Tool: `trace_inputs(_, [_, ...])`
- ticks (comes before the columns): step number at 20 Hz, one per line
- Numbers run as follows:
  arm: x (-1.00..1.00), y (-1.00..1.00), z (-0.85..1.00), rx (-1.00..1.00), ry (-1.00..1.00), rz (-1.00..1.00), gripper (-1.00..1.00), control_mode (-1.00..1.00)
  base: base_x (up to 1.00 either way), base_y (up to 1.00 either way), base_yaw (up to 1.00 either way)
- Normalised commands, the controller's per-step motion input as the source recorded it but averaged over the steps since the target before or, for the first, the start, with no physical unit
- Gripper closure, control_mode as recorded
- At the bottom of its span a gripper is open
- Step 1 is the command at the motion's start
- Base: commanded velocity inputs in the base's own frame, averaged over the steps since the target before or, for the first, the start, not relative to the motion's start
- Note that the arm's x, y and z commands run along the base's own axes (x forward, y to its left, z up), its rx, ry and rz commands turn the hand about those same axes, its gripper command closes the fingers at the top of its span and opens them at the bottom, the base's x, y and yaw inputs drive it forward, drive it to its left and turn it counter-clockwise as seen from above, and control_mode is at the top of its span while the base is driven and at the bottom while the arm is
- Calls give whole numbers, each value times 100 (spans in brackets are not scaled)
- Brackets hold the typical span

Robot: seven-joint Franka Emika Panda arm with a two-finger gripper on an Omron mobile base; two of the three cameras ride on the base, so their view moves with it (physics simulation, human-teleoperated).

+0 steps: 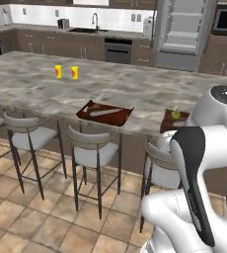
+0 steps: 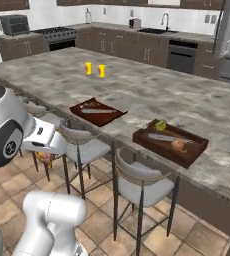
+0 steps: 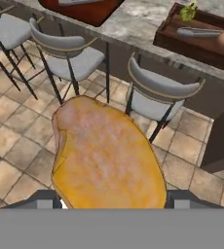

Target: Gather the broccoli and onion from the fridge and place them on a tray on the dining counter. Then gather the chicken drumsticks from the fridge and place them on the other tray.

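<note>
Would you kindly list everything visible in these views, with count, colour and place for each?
trays: two, dark red-brown, near edge of the dining counter
broccoli: one, green, in the right tray
onion: one, orange-brown, in the right tray
yellow shakers: two, mid-counter
stools: several, grey-cushioned, along the counter's near side
fridge: one, grey, doors open, back wall
sink faucet: one, back counter
chicken drumstick: one, golden-orange, between the jaws, above the floor
gripper: one, dark fingertips either side of the drumstick
</note>
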Motion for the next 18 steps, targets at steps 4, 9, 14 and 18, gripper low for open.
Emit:
trace_inputs(4, [0,0,0,0,0,0,100,100,34,100,-51])
trace_inputs(9, [0,0,0,0,0,0,100,100,28,100,-51])
trace_inputs(14, [0,0,0,0,0,0,100,100,28,100,-52])
trace_inputs(18, [0,0,0,0,0,0,100,100,21,87,-60])
